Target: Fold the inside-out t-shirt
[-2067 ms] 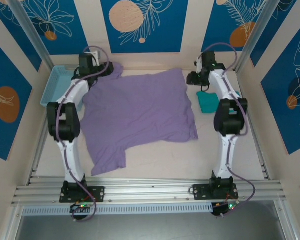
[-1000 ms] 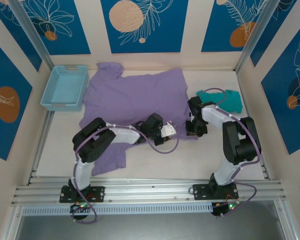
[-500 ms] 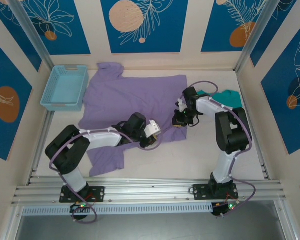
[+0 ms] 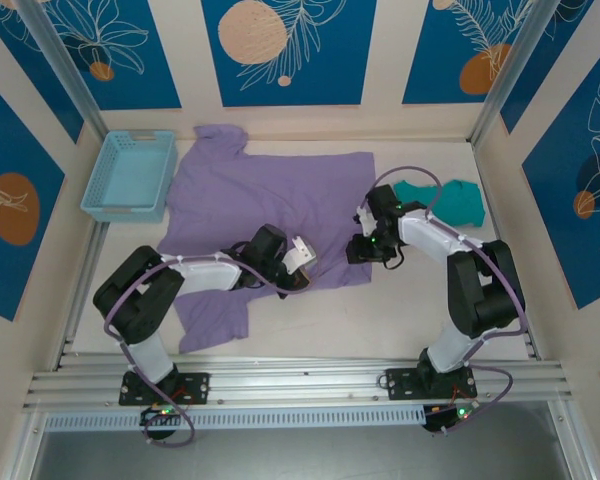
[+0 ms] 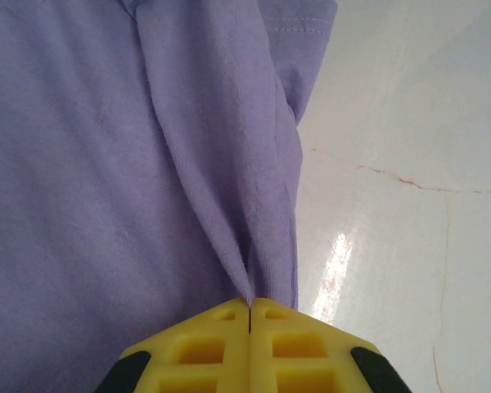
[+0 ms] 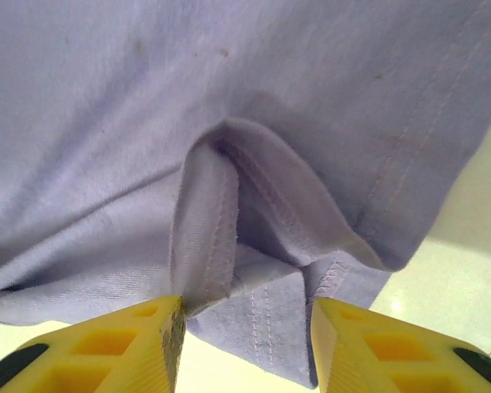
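Note:
The inside-out t-shirt lies spread across the middle of the table, lavender, with one sleeve toward the near left. My left gripper is low at the shirt's near hem. In the left wrist view its yellow jaws are shut on a pinched ridge of the purple fabric. My right gripper is at the shirt's near right corner. The right wrist view shows it open, with the folded hem corner lying loose between the fingers.
A light blue basket stands at the far left, beside the shirt. A teal garment lies at the far right, just behind my right arm. Aluminium rails run along the near edge, and walls close in both sides.
Both arms came from the far edge down to the shirt's near hem. In the last half second the right jaws stayed part open at the hem corner; the left stayed shut on the fabric.

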`<state>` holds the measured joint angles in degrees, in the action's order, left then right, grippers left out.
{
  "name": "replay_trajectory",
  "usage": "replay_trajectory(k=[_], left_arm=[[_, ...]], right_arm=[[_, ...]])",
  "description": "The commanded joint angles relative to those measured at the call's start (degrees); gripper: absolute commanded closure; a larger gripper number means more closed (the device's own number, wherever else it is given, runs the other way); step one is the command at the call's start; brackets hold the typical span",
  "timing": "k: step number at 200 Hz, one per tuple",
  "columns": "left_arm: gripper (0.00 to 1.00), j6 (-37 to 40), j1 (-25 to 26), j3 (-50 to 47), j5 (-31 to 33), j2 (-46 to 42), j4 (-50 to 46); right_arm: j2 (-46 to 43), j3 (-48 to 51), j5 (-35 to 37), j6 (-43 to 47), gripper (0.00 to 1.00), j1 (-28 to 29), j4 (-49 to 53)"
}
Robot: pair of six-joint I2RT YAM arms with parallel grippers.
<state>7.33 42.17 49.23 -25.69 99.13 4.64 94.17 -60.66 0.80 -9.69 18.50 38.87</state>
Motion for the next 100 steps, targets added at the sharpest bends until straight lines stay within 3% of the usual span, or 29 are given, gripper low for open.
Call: replay_trajectory(k=[1, 38, 100], left_arm=[[1.0, -0.7, -0.6, 1.1, -2.6, 0.6, -0.3], [1.0, -0.5, -0.7, 1.1, -2.8, 0.9, -0.5], [1.0, -0.1, -0.8, 1.0, -2.9, 0.8, -0.9]], right_arm=[[-2.1, 2.1, 2.8, 2.2, 0.53, 1.6, -2.0], [-1.2, 2.5, 7.6, 5.3, 0.53, 4.0, -2.8], [-0.6, 3.5, 9.2, 9.4, 0.53, 7.4, -8.2]])
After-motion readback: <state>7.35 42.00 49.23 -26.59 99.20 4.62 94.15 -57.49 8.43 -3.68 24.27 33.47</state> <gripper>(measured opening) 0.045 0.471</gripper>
